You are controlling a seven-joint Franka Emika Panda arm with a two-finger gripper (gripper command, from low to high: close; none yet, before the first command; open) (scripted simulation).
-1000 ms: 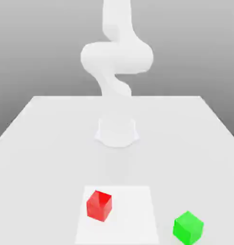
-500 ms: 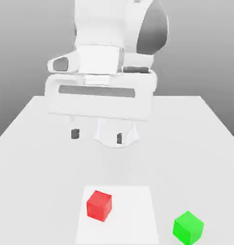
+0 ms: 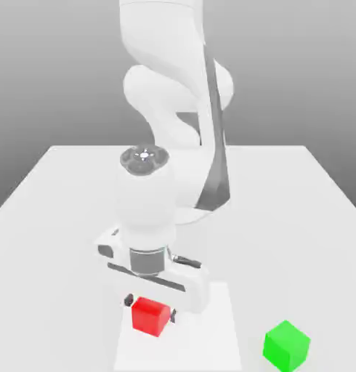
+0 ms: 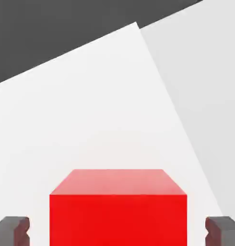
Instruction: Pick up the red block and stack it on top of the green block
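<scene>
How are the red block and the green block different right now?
The red block is red, and the green block is green. The red block sits on the white square, while the green block sits beside that square. The open gripper has a finger on each side of the red block, but the green block has none around it. Both are plain cubes of about the same size.

A pale grey counter [image 3: 72, 247] carries a flat white square [image 3: 188, 352]. On the square lies the red block [image 3: 149, 317]; the green block [image 3: 286, 346] sits beside the square.
</scene>
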